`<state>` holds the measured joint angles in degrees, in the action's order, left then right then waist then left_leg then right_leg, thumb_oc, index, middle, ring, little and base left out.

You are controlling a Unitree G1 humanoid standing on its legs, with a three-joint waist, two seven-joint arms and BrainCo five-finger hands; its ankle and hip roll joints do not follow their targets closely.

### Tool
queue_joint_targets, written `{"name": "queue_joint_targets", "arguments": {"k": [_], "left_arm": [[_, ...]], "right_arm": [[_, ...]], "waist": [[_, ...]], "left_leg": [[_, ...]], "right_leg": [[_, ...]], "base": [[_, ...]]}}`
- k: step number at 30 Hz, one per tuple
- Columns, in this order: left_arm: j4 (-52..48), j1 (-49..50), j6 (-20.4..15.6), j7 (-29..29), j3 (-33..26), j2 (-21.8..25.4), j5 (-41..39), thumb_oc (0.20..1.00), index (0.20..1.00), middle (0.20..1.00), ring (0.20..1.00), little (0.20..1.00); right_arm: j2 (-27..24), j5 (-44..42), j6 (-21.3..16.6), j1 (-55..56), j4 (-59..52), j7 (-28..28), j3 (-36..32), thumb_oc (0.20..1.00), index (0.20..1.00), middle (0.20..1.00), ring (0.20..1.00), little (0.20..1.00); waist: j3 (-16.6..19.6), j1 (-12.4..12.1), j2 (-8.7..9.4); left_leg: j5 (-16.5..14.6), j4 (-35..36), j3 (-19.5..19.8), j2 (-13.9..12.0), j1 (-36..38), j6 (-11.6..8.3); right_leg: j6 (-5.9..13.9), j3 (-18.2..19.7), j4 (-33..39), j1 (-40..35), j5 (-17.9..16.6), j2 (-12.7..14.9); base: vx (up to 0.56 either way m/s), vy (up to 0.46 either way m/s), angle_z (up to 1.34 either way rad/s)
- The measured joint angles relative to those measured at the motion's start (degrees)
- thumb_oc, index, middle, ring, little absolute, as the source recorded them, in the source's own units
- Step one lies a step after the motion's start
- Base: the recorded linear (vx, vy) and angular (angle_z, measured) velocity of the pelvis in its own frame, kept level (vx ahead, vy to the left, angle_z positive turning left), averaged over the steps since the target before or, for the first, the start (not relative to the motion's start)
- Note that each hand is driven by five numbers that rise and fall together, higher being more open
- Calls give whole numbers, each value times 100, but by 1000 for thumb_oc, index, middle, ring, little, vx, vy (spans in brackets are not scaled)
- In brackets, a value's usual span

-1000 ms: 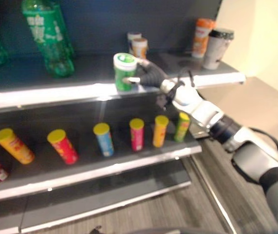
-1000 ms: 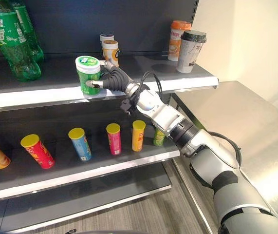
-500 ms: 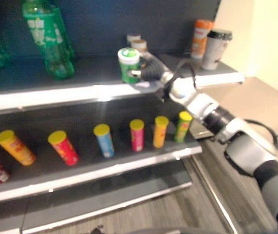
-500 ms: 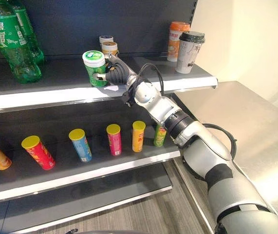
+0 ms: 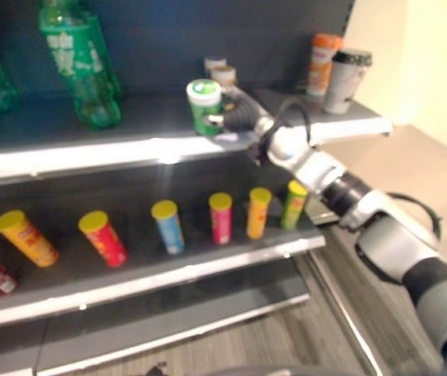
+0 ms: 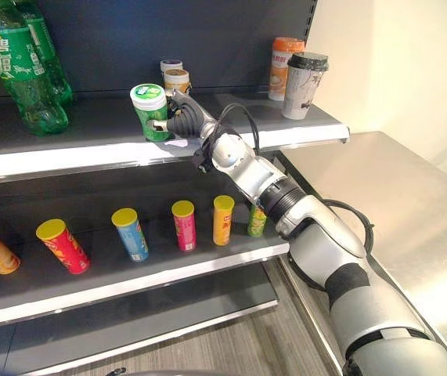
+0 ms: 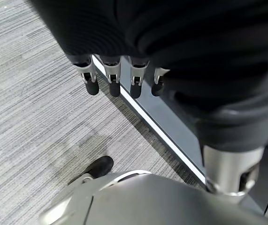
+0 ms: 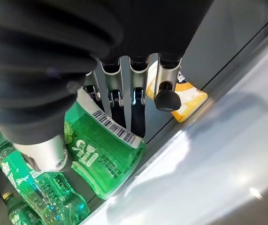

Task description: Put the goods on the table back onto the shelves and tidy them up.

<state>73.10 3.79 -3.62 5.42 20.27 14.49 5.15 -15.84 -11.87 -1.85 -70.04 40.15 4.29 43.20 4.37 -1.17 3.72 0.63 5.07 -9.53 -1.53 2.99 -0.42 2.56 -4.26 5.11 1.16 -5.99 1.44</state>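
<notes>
Top shelf [image 6: 66,153]: right hand [image 6: 185,121] grips green can [image 6: 151,110]

Surroundings: a grey wood-grain plank floor [image 6: 231,345] and a plain cream painted wall [image 6: 395,63].
The floor is seen low in the eye views, the wall at upper right.

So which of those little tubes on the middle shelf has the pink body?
The pink tube, fifth from the left in the row, between the blue tube and the orange tube. All have yellow lids.
</notes>
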Motion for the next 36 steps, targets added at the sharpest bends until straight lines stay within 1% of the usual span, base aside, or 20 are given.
{"name": "queue_joint_targets", "arguments": {"k": [5, 22, 23, 24, 25, 26, 36], "left_arm": [[10, 13, 0, 0, 0, 5, 0, 1000, 1000, 1000, 1000, 1000], [4, 5, -3, -6, 3, 10, 0, 1000, 1000, 1000, 1000, 1000], [4, 4, -3, -6, 3, 10, 0, 1000, 1000, 1000, 1000, 1000], [5, 4, -3, -6, 3, 10, 0, 1000, 1000, 1000, 1000, 1000], [5, 4, -3, -7, 3, 10, 0, 1000, 1000, 1000, 1000, 1000], [5, 5, -5, -8, 3, 10, 0, 1000, 1000, 1000, 1000, 1000], [4, 3, -6, -12, 1, 11, 0, 1000, 1000, 1000, 1000, 1000]], "right_arm": [[-25, 155, 36, -6, 357, -17, -112, 200, 200, 200, 200, 200], [-74, 182, 29, -10, 437, -23, -160, 200, 200, 200, 200, 200], [-90, 183, 30, -10, 437, -25, -160, 307, 307, 307, 307, 307], [-112, 183, 30, -10, 440, -28, -160, 762, 762, 762, 762, 762], [-135, 184, 30, -10, 441, -30, -159, 802, 802, 802, 802, 802], [-169, 202, 46, -10, 461, -68, -157, 1000, 1000, 1000, 1000, 1000], [-190, 231, 117, -14, 451, -89, -160, 1000, 1000, 1000, 1000, 1000]], "waist": [[28, 1, 15], [26, 20, -17], [25, 20, -18], [23, 20, -22], [21, 19, -24], [19, 20, -28], [-12, 37, -84]], "left_leg": [[3, 0, 59, 2, -33, -1], [16, 0, 86, -1, -25, 3], [16, 1, 86, -1, -26, 3], [16, 1, 86, -1, -28, 3], [16, 1, 87, -1, -29, 3], [16, 1, 87, -1, -30, 3], [15, 2, 97, -3, -63, 4]], "right_leg": [[0, -54, 0, 10, 1, 8], [-1, -79, 0, 13, 1, 8], [-1, -79, 1, 13, 2, 8], [-1, -79, 1, 15, 2, 8], [-1, -80, 1, 15, 2, 8], [-1, -80, 1, 16, 3, 8], [-8, -87, 1, 26, 8, 7]], "base": [[-5, 3, 5], [0, 0, 1], [0, 0, 0], [0, 0, 0], [0, 0, 0], [0, 0, 0], [0, 0, 0]]}}
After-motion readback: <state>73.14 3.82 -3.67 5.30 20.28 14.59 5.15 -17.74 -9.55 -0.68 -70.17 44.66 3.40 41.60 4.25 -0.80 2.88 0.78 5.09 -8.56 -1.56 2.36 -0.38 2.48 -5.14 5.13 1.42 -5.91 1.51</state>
